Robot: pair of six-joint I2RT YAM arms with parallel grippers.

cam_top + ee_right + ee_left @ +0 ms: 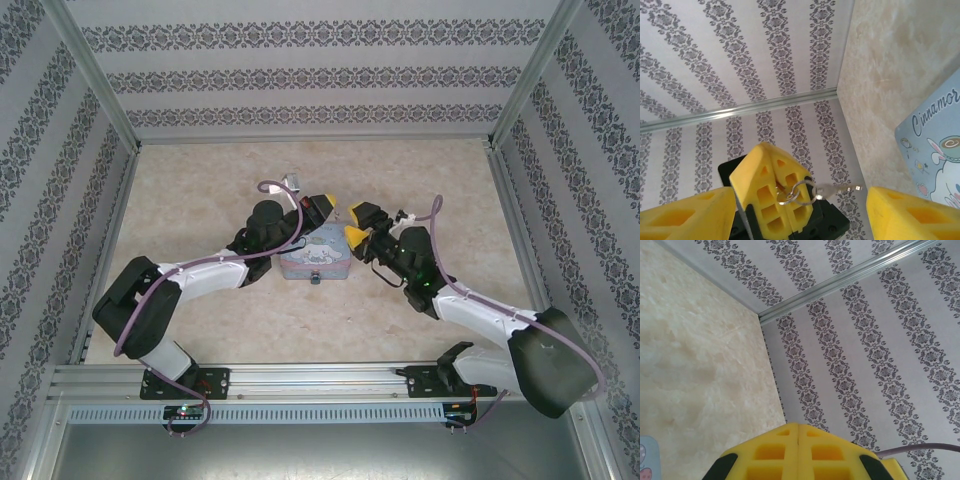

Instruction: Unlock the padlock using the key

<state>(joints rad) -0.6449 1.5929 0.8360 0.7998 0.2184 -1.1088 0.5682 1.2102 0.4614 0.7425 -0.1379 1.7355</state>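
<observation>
Two grippers faced each other at far side of tin (318,262). We saw left gripper (776,186) pinching key (839,189) by ring (812,190); right gripper (355,223) spread; padlock (315,280) at tin's near edge.

A cartoon tin (318,260) (pale blue) lies on the marbled table (200,190).

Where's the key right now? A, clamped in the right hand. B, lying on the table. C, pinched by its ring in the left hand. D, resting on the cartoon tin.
C: the right wrist view shows the left hand shut on the ring, with the key sticking out sideways in the air.
</observation>
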